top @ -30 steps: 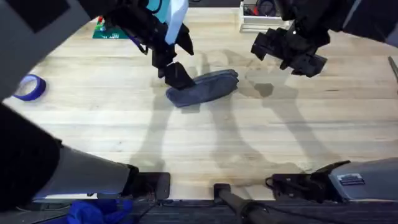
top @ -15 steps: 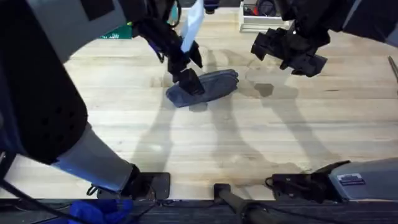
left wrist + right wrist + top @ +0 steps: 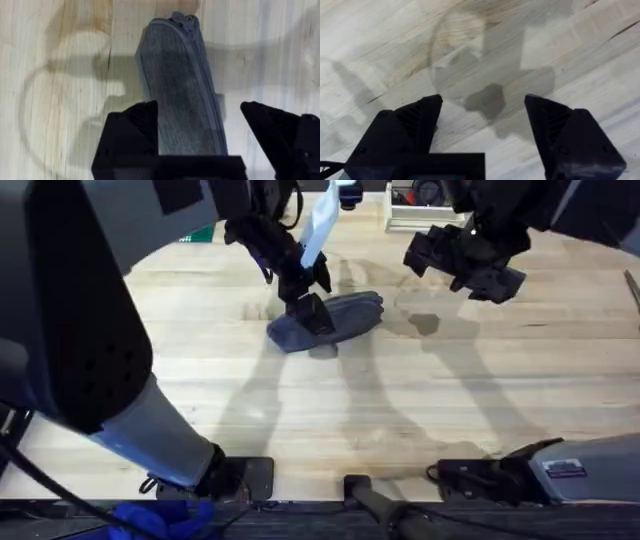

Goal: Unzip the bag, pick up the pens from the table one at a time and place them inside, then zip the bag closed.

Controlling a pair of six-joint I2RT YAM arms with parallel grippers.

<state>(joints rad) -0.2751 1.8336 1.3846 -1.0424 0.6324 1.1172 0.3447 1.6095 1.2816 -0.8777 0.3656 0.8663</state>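
Observation:
The blue-grey bag lies slanted on the table, a little beyond its middle. In the left wrist view the bag shows its zipper running along one long edge and looking shut, with the pull at the far end. My left gripper hangs open over the bag's left end, with its fingers astride the fabric and not squeezing it. My right gripper is open above bare wood to the right of the bag, holding nothing. The pens are out of view.
A white box with small items stands at the far edge. A green object peeks out beside the left arm, which looms large and dark over the table's left side. Bare wood stretches in front of the bag.
My left arm has swung right along the bag and come down over its left end. The right arm and the bag have stayed put.

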